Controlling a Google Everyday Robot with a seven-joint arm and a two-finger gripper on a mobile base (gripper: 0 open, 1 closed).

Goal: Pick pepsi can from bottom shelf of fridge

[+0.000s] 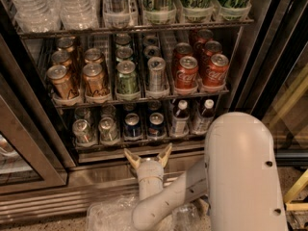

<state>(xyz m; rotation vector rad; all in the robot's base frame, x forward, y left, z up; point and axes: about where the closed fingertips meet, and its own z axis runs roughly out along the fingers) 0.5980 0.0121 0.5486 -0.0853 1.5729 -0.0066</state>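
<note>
The hand (147, 154) is hovering open, fingers spread, just below the bottom shelf (96, 147) of the fridge (96, 174). The pepsi can (132, 125) is standing there between a second blue can (155, 124) and a silver can (107, 129). Entering off-centre, a finger is risking knocking these neighbours.

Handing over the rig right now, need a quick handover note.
The gripper is open and empty, pointing level, just below the bottom shelf lip, outside the fridge.
The pepsi can stands front row on that shelf, second dark blue can on its right, silver cans on its left.
Done: gripper lined up below the cans.
Left: reach in, grasp, pull out.
</note>
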